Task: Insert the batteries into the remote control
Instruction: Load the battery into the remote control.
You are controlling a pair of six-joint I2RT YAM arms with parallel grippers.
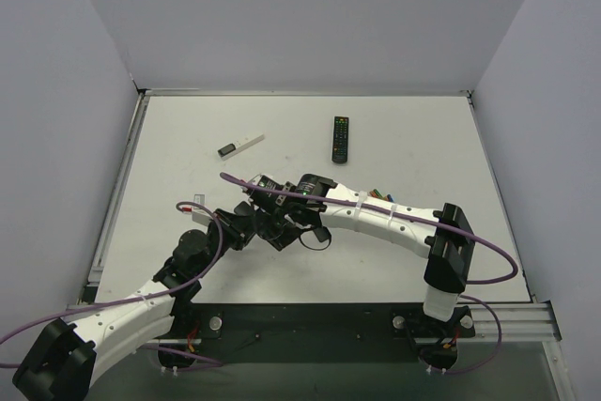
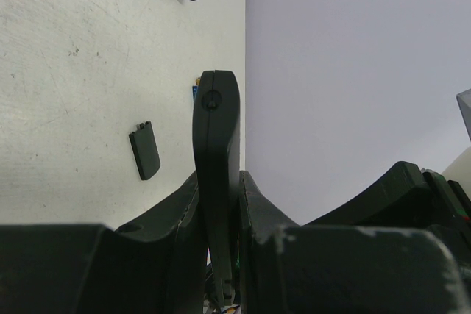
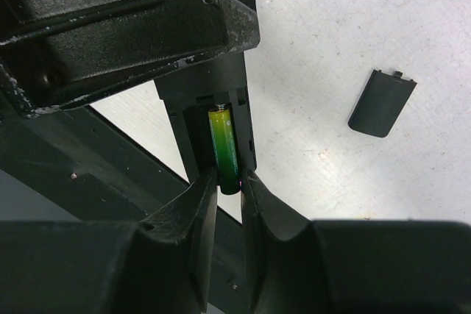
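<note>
"One battery (image 3: 224,148) going in. How far along is the job?" asks the editor.

"Partway, I'd judge. That green-yellow battery lies in the open bay of the remote (image 3: 199,97), its near end not yet let go. The cover (image 3: 382,103) lies apart on the desk (image 3: 331,20). Seating this battery and refitting the cover look left to do; whether a second bay waits, I cannot tell. Farther off, by the right arm, lie spare batteries (image 1: 378,194)."

"And the end effectors?"

"The right end effector (image 3: 229,189) pinches the battery's near end, fingers almost together. The left end effector (image 2: 219,196) is pressed together on the remote, gripping it around its middle."
</note>
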